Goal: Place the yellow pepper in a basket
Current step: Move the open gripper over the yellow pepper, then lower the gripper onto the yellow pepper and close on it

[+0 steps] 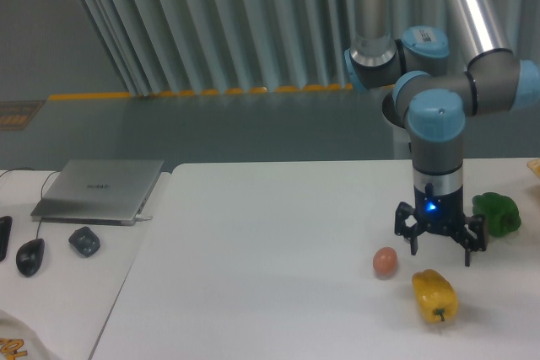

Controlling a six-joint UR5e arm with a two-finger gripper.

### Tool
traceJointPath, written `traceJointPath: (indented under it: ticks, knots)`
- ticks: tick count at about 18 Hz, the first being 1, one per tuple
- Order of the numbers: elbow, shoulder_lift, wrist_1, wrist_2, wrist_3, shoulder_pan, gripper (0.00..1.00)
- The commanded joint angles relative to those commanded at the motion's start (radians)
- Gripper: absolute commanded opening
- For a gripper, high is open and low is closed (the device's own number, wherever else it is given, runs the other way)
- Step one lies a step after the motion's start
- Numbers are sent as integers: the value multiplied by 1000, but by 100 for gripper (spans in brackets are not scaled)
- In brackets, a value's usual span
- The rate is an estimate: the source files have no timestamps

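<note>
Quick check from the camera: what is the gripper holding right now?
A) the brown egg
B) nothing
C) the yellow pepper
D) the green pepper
B: the gripper hangs open and empty above the table, with the yellow pepper lying below it, the brown egg to its left and the green pepper to its right.
</note>
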Motion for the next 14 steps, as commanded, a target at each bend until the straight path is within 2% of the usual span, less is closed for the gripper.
traceJointPath:
  ticks: [9, 14]
  knots:
    - [23, -64, 55, 2, -133, -22, 100]
    - [23, -66, 64, 3, -143, -23, 100]
